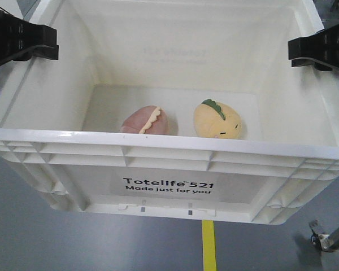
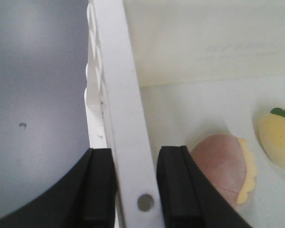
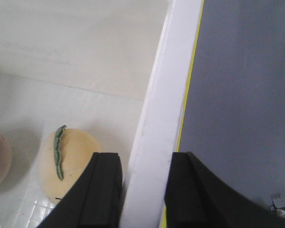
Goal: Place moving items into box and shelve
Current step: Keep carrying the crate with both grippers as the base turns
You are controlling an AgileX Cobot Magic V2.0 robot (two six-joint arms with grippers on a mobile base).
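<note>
Pinkish-brown plush (image 1: 147, 120) and yellow-orange plush (image 1: 217, 119) lie apart on floor of Totelife crate (image 1: 169, 144). Left gripper (image 2: 135, 187) and right gripper (image 3: 145, 190) clamped on opposite side walls. Our judgement: hold level, arms still.

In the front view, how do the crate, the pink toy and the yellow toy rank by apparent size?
Largest: crate, by far.
Then yellow toy and pink toy: they look alike, and the crate's front hides the pink one's base, so no ranking.

Bright even light, soft shadows, slight blur
</note>
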